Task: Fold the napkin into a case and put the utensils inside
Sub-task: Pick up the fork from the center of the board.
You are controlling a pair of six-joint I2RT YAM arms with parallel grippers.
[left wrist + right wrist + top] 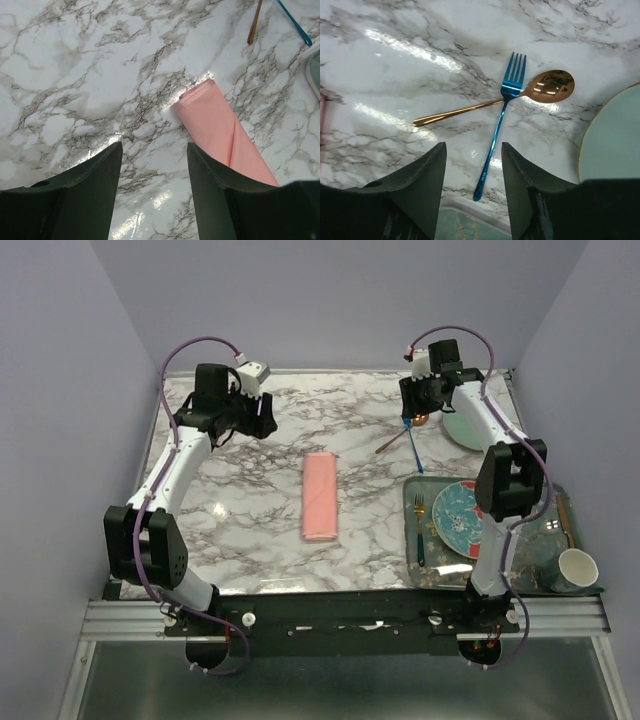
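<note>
Case: the pink napkin (320,498) already lies folded as a narrow case at the middle of the marble table (240,530), long side running near to far, flat and free of both arms.
Case end: in the left wrist view one short end (197,95) shows layered edges; whether that is the pocket's mouth I cannot tell.
Utensils: the blue fork (497,135) and the copper-gold spoon (520,97) lie toward the far right corner, well apart from the case, with the fork crossing the spoon's handle.
Right gripper (473,147): hangs over the fork's handle end with its fingers spread and nothing clamped, probably lined up to take the fork first since it lies on top.
Left gripper (155,150): released and empty, held off toward the far left, looking at the case, likely waiting to steady or open it.
Other things: a pale green plate (615,135) sits just beside the spoon's bowl; a tray (412,540) occupies the near right corner.
Progress: folding looks done; loading the case remains.
</note>
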